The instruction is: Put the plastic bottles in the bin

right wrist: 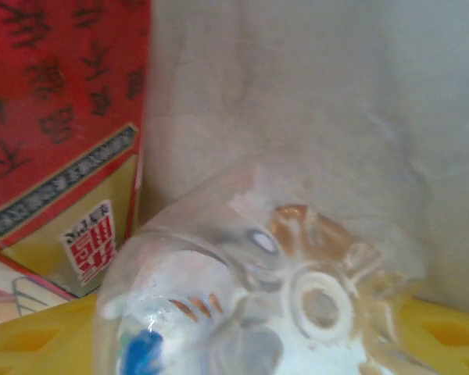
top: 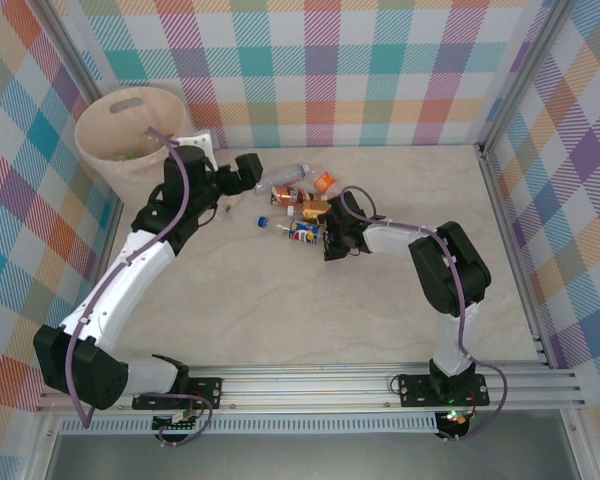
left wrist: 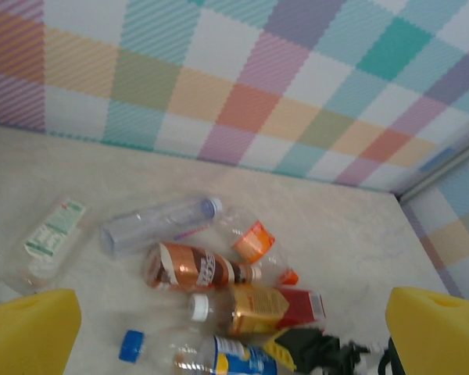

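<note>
Right now the bin stands upright in the far left corner, with something pale inside that I can't make out. Just beside it the left gripper hangs over the table, pointed at the pile. Its yellow fingers are spread wide with nothing between them.

The plastic bottles lie on their sides in a loose heap near the middle of the table, well apart from the bin. A green-labelled bottle lies off alone on the left, then a plain clear bottle. Next come a brown-labelled bottle, an orange-labelled bottle and a red-and-gold bottle, crowded together.

At the heap's near edge lies the blue-capped bottle, with the right gripper down at its base end. The right wrist view shows the clear base sitting between the yellow pads. Whether they have pinched it I cannot tell.

To my eye the step in hand is that grab. It wants a gentle, steady close, since thin plastic is likely to buckle and slip out. The red-and-gold bottle lies just beside, so a straight lift first should spare the neighbour. The bin sits far across, past the left arm, which would do well to keep out of the path.
</note>
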### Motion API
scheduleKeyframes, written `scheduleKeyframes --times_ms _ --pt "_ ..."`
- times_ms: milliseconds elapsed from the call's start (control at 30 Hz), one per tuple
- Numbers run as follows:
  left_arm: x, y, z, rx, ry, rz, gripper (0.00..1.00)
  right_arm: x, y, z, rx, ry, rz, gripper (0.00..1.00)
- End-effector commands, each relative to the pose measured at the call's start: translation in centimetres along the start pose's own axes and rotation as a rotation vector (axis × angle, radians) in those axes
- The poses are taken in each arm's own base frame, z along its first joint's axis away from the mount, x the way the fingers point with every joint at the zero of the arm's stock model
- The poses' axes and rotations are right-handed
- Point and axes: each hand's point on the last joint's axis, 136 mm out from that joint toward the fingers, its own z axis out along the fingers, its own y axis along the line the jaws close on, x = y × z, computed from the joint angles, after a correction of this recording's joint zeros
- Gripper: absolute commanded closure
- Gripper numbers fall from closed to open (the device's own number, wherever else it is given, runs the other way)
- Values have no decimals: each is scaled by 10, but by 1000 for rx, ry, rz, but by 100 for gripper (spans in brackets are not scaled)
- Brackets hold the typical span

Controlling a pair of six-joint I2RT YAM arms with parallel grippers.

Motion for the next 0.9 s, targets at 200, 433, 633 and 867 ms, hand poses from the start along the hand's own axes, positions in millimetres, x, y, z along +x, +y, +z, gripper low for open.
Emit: scheduleKeyframes --times_ms 200,433,633,867 --pt "48 7 -6 11 135 112 0 -22 -9 -14 -67 -78 -114 39" --pt "78 -30 -4 222 218 324 0 -17 16 -70 -143 -152 -540 40" --pt "95 -65 -2 445 294 428 0 -1 64 -128 -258 -250 -1025 42" --pt "97 -91 -8 619 377 555 0 34 101 -179 -347 -237 -1428 42"
